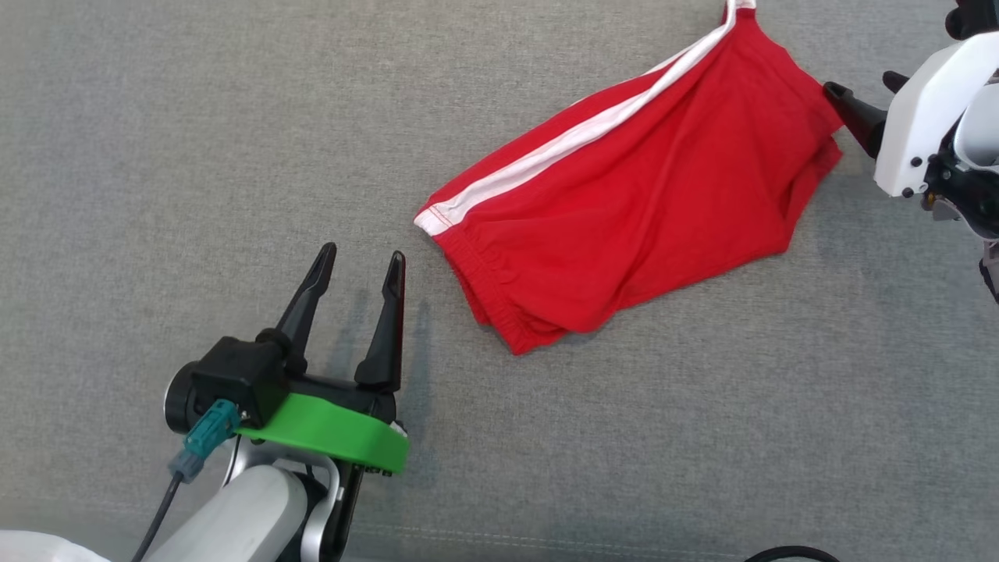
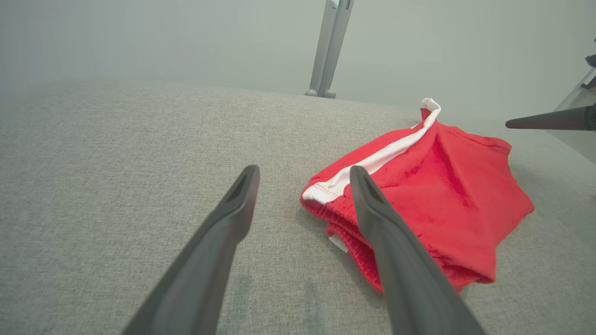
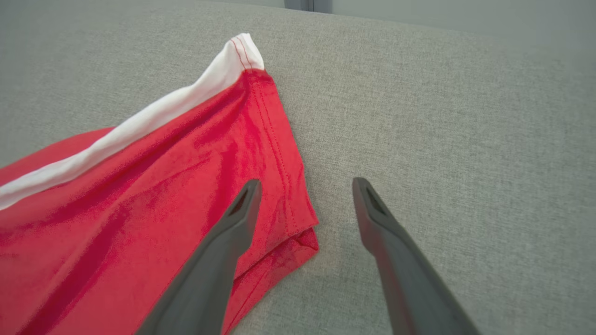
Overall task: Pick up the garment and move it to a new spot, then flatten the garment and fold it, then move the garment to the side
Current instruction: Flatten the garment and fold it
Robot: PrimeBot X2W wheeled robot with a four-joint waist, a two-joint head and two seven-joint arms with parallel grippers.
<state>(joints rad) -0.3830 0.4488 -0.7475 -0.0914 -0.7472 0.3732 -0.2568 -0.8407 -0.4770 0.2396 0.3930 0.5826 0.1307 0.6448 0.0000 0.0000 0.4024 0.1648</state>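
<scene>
Red shorts with a white side stripe [image 1: 624,203] lie crumpled on the grey fabric surface, right of centre in the head view. My left gripper [image 1: 363,252] stands open at the lower left, a short way left of the elastic waistband, holding nothing. In the left wrist view the shorts [image 2: 442,195] sit just past the right finger of that gripper [image 2: 303,171]. My right gripper [image 1: 858,82] is open at the shorts' right edge. In its wrist view, the right gripper [image 3: 306,182] straddles the hem corner of the shorts [image 3: 139,200], one finger over cloth, the other over bare surface.
The grey fabric surface [image 1: 195,117] stretches wide to the left and front. A grey metal post [image 2: 330,46] rises beyond its far edge. A black cable [image 1: 788,553] curves in at the bottom edge, and something white [image 1: 39,546] shows at the bottom left corner.
</scene>
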